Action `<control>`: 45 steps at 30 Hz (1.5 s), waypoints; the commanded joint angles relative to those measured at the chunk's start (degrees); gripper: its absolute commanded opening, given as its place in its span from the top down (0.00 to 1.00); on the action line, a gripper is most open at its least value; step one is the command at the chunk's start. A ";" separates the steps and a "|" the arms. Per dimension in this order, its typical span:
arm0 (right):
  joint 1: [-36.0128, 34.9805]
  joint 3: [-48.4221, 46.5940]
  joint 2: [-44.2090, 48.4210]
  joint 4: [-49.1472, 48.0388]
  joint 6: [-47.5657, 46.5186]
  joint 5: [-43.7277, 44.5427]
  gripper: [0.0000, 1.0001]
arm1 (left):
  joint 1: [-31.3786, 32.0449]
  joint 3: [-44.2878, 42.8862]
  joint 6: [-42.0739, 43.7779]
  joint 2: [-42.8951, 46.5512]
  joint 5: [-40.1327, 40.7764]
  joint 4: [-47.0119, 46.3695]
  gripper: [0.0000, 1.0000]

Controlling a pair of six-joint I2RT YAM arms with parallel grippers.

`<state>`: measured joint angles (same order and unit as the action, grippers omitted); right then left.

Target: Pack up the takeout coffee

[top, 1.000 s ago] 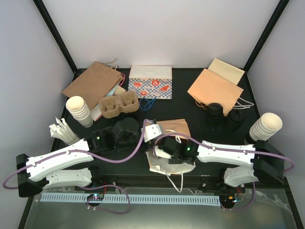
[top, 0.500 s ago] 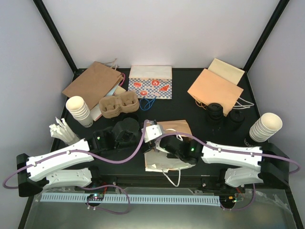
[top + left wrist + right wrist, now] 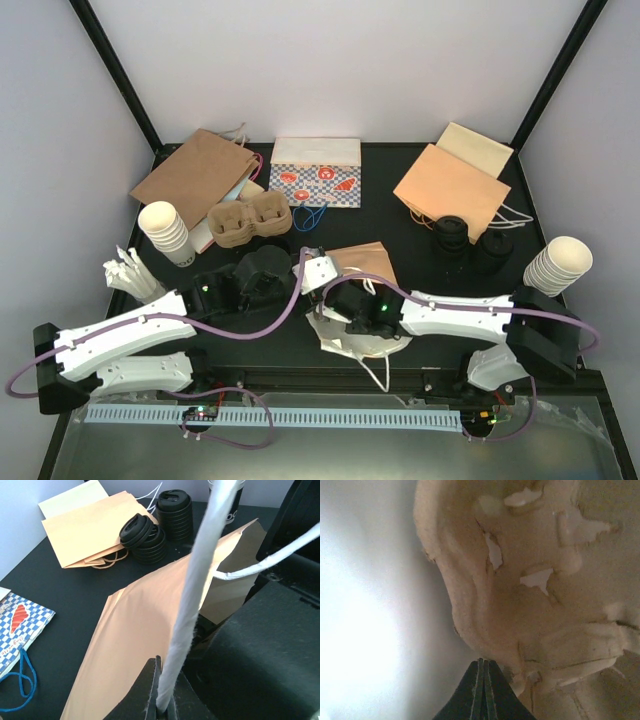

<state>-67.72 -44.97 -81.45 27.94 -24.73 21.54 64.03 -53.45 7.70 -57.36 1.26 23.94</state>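
Note:
Two short stacks of black lids show point(image 3: 450, 236) point(image 3: 494, 250) at the right back, also in the left wrist view point(image 3: 146, 537) point(image 3: 176, 511). No gripper is near them. A tan paper bag point(image 3: 365, 263) point(image 3: 135, 630) lies at centre front, its white mouth point(image 3: 345, 345) towards the arms. My left gripper point(image 3: 324, 284) point(image 3: 163, 702) is shut on the bag's white twisted handle point(image 3: 200, 580). My right gripper point(image 3: 347, 316) point(image 3: 483, 664) is shut inside the bag, its tips against a beige pulp carrier point(image 3: 535, 580). The bag's white wall point(image 3: 365, 630) is at its left.
A brown bag point(image 3: 195, 175), a patterned bag point(image 3: 315, 175) and two tan bags point(image 3: 450, 185) lie along the back. Pulp cup carriers point(image 3: 250, 220) sit left of centre. Stacks of cream cups stand at left point(image 3: 165, 232) and right point(image 3: 558, 265). White sticks point(image 3: 130, 275) lie at far left.
My right arm drew back to the right, then reached left again deeper into the bag; the bag's white mouth shifted with it. The left arm has stayed put.

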 commanded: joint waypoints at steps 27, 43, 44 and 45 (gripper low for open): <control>1.72 3.29 14.23 -4.95 0.06 -16.23 0.99 | 2.13 -3.54 -0.64 -3.49 -7.94 -0.47 0.98; 0.34 0.04 1.21 -9.22 -2.63 -19.05 0.99 | 2.39 -3.15 -3.09 -2.24 -8.11 0.08 0.98; 0.32 -0.21 -0.12 -8.70 -2.51 -17.55 0.99 | 2.41 -3.15 -3.20 -2.04 -8.08 0.10 0.98; 0.31 -0.32 -1.19 -8.36 -2.48 -16.11 0.99 | 2.42 -3.07 -3.22 -1.86 -8.11 0.13 0.98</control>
<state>-67.57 -43.20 -76.82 20.10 -26.81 1.98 64.55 -55.53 5.43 -59.11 0.91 24.62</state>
